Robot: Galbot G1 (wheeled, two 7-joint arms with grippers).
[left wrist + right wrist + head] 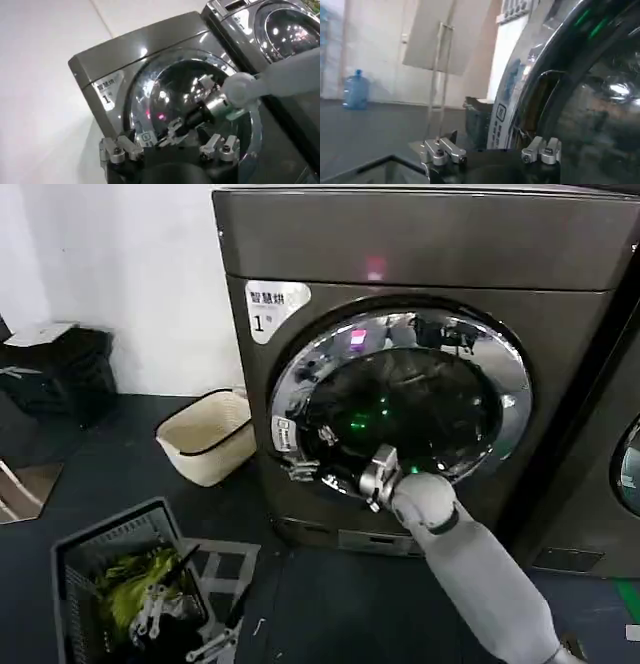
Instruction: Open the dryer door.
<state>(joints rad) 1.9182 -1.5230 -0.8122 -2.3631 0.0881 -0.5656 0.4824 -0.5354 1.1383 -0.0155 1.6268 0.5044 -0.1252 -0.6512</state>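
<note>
Right end effector at one dryer door

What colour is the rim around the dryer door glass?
Shiny chrome silver, around dark tinted glass; the dryer door shows best in the head view.

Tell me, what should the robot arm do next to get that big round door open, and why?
Probably pull gently outward. The right gripper sits at the left rim of the dryer door, where the right wrist view shows a narrow gap at the chrome rim. The door looks barely cracked, so swinging that edge away from the dryer seems next.
</note>
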